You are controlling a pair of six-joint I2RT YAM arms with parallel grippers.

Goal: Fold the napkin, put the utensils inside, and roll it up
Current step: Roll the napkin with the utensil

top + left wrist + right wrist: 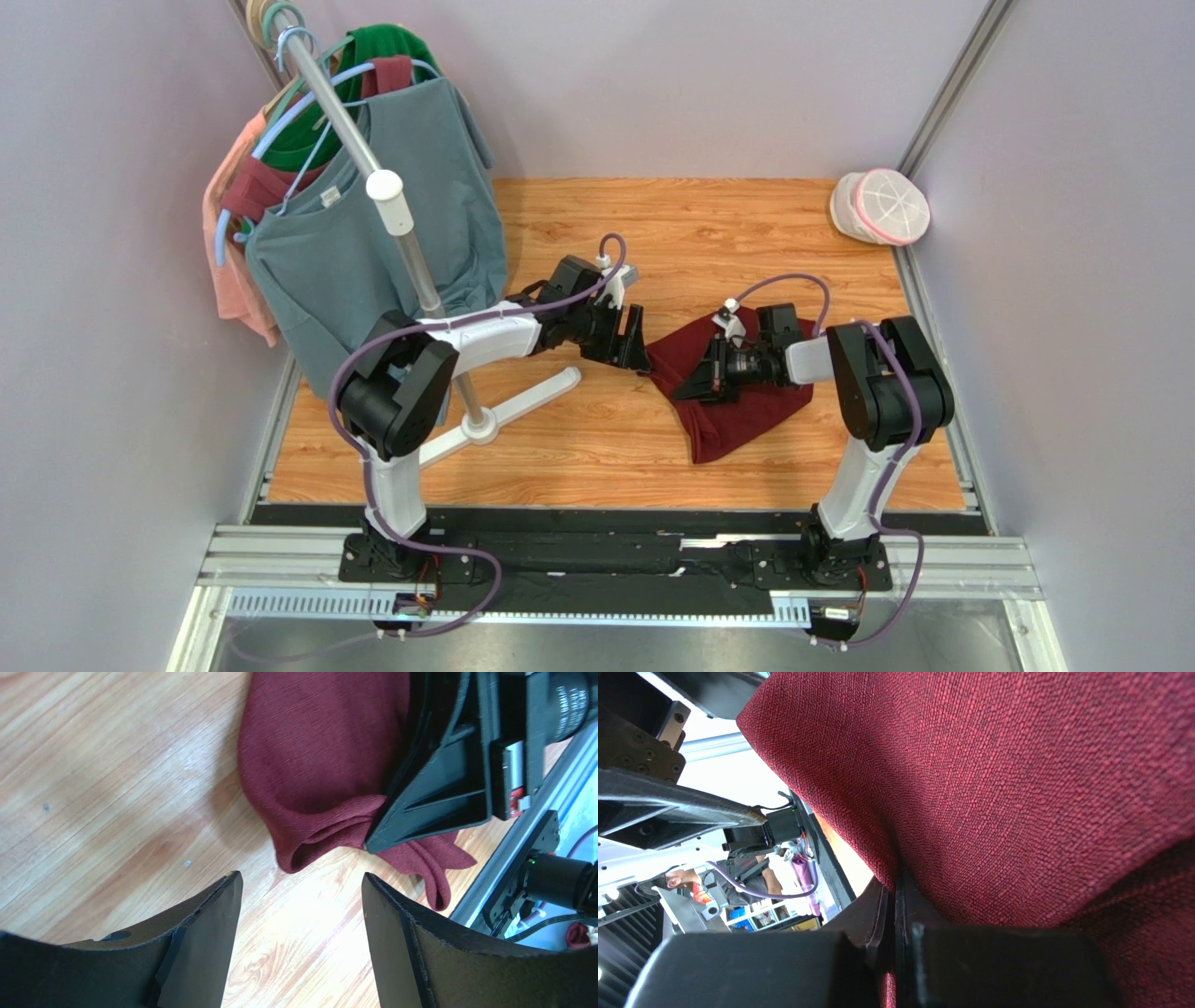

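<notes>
The maroon napkin (pixel 751 406) lies bunched on the wooden table right of centre. My right gripper (pixel 699 381) is shut on a fold of it at its left edge. In the right wrist view the cloth (pixel 1018 777) fills the right and upper part of the frame and is pinched between the closed fingers of the right gripper (pixel 896 885). My left gripper (pixel 634 345) is open and empty just left of the napkin. In the left wrist view the left gripper (pixel 300 882) has its jaws wide apart over bare wood, a little short of the napkin (pixel 316 763). The fork is not in view.
A clothes rack with hanging shirts (pixel 379 224) stands at the back left, its white T-shaped base (pixel 526 399) under my left arm. A white and pink round thing (pixel 881 206) sits in the back right corner. A metal rail (pixel 617 560) runs along the near edge.
</notes>
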